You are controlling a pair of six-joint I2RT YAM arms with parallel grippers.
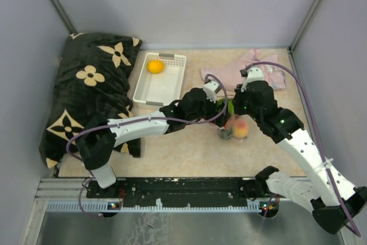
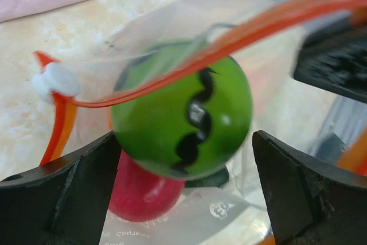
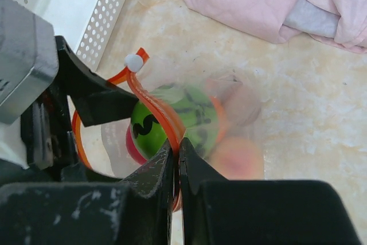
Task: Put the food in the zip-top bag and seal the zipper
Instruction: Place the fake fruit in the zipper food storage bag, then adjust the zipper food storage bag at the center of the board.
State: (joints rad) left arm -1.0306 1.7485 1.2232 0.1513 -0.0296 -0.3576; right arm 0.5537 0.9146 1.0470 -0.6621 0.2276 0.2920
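The zip-top bag (image 1: pixel 234 129) lies mid-table with its mouth held up. My right gripper (image 3: pixel 176 150) is shut on the red-orange zipper (image 3: pixel 152 107), whose white slider (image 3: pixel 133 61) sits at the far end. My left gripper (image 2: pixel 183 190) is open at the bag's mouth. A bright green ball with black stripes (image 2: pixel 182 110) hangs between its wide-apart fingers (image 2: pixel 69 199), with a gap on its right side. Under it a red fruit (image 2: pixel 143 193) lies in the bag, and a peach piece (image 3: pixel 238 162) shows through the plastic. An orange fruit (image 1: pixel 155 66) lies in the white basket.
The white slotted basket (image 1: pixel 140 90) stands at the back left of the bag. A pink cloth (image 1: pixel 229 73) is bunched at the back right. A black flowered cushion (image 1: pixel 92 96) fills the left side. Grey walls close in the table.
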